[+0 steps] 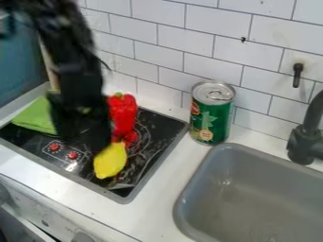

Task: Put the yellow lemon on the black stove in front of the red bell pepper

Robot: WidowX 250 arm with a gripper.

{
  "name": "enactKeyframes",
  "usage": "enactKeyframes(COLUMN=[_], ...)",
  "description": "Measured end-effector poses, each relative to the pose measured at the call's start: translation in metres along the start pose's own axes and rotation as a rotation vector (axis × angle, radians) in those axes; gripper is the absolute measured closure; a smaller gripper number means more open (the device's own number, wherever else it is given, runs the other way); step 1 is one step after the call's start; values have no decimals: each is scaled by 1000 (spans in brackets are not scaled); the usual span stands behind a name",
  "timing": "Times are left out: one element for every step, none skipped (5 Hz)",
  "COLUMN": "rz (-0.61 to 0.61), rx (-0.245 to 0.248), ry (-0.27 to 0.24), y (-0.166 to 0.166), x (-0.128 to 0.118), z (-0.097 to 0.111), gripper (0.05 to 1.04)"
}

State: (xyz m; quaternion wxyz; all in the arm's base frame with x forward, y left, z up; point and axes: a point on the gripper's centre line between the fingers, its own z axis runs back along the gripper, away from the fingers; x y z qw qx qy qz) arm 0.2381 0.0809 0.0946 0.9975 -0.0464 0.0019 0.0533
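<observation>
The black gripper (88,134) hangs over the black stove top at the left, blurred and dark. Just right of and below it lies a yellow lemon (110,160) on the stove; whether the two touch I cannot tell. A red bell pepper (123,111) stands behind the lemon, close to the gripper's right side, with another red piece (131,137) at its base. To the left, a green cloth (36,116) lies on the stove's back left part, partly behind the arm.
A green can (211,113) stands upright on the white counter (167,186) between the stove (153,163) and the grey sink (202,172). The black faucet (306,137) rises at the right edge. A white tiled wall (170,38) runs along the back.
</observation>
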Motion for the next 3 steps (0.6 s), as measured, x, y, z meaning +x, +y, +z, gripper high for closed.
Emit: enactKeyframes(rz=[57, 119, 111], rx=[-29, 5, 42], ry=[-46, -54, 2], y=[27, 58, 77], x=[-22, -33, -31], z=[29, 41, 31], gripper=[81, 81, 81])
